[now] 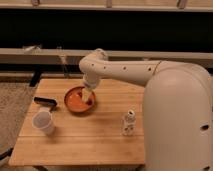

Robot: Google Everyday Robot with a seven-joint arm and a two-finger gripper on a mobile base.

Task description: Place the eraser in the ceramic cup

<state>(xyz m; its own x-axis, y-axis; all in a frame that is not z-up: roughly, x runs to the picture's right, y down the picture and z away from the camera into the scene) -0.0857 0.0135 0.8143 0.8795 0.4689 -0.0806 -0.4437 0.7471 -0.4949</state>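
The end effector (89, 95) hangs over the orange bowl (74, 103), its fingers spread, with nothing seen between them. The black eraser (45, 102) lies on the wooden tabletop (95, 137) left of the bowl, just behind the white ceramic cup (44, 122). A small white bottle (129, 122) stands further right.

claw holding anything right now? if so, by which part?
Nothing held, as far as shows. The claw hangs open over the orange bowl; the eraser lies on the table, left of the bowl, behind the ceramic cup.
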